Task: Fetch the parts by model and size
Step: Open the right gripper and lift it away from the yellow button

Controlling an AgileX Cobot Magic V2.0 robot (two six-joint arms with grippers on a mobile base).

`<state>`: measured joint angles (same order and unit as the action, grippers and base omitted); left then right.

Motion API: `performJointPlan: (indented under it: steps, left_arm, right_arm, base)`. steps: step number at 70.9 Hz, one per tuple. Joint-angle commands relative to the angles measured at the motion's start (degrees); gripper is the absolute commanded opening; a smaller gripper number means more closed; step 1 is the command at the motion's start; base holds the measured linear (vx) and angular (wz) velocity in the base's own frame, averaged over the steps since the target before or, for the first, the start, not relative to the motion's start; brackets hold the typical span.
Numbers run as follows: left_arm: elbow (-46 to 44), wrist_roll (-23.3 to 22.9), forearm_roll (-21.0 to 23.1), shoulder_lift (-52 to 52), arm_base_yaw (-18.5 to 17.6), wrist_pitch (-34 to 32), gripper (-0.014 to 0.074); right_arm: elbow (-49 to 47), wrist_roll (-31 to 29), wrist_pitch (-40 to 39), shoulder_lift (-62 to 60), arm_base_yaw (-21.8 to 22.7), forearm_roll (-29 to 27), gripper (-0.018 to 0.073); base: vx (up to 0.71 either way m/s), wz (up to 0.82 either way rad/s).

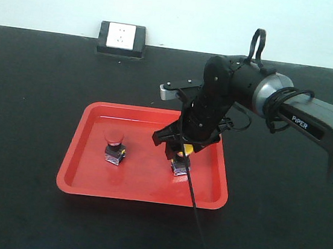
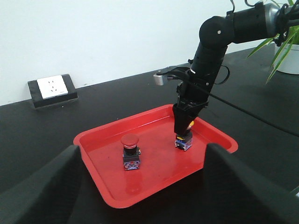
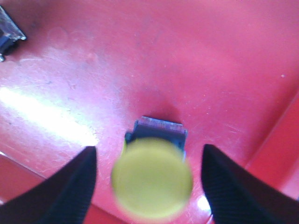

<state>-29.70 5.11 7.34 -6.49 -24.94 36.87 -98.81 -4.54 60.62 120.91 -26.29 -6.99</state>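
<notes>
- right wrist-mounted view looks straight down between the right gripper [image 3: 149, 179] fingers [image 3: 70, 186]: they stand spread, one to each side of the yellow-capped switch [image 3: 152, 177], with red floor showing in the gap on both sides — so nothing is pinched.
- that straddle reads as a judgement call: the fingers sit wide either to close on the cap or to let go of it, and these frames alone cannot say which.
- the same view shows the switch's dark base [image 3: 159, 128] poking out beyond the blurred cap, so it stands upright on the tray floor rather than hanging.
- exterior front-facing view gives what the wrist cannot — the right gripper [image 1: 179, 147] comes down steeply over the switch, which sits in the right half of the red tray [image 1: 86, 184], near the front rim.
- it also shows the red-capped switch [image 1: 112, 148] upright in the left half, well apart from the arm and untouched.
- left wrist-mounted view shows its own left gripper [image 2: 140, 186] only as two dark fingers [image 2: 46, 186] at the bottom corners, spread wide and empty, hanging back from the tray's near rim.
- only this view takes in a potted plant [image 2: 280, 42] at the far right; both outer views show a wall socket block [image 1: 121, 39] on the black table [image 1: 23, 107] behind the tray.
- both parts being in the tray suggests it serves as the collecting place.
</notes>
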Motion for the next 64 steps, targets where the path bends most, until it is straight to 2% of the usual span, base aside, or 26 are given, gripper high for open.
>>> performJointPlan:
  steps: [1,22,37,53,64]
  left_arm:
    - [-1.2,0.1,0.7,-0.7,-0.1,-4.5,0.0524]
    - [-1.2,0.1,0.7,-0.7,-0.1,-4.5,0.0524]
    - [-1.2,0.1,0.7,-0.7,-0.1,-4.5,0.0524]
    - [-1.2,0.1,0.7,-0.7,-0.1,-4.5,0.0524]
    - [-1.2,0.1,0.7,-0.7,-0.1,-4.5,0.0524]
  right_arm:
    - [-1.9,-0.2,-0.8,-5.6,0.2,0.3,0.0531]
    - [-1.7,-0.5,-3.3,-17.4,0.7,1.4,0.0533]
    - [-1.7,-3.0,-1.4,-24.8,0.7,2.9,0.0533]
    - [-1.7,-2.8,-1.0,-31.3,0.7,2.7,0.0533]
    - [-1.7,-1.4,-0.9,-35.9,0.7,6.0,0.0533]
  base:
    - [0.0,0.0]
    - [0.0,0.0]
    - [0.0,0.0]
    - [0.0,0.0]
    - [0.0,0.0]
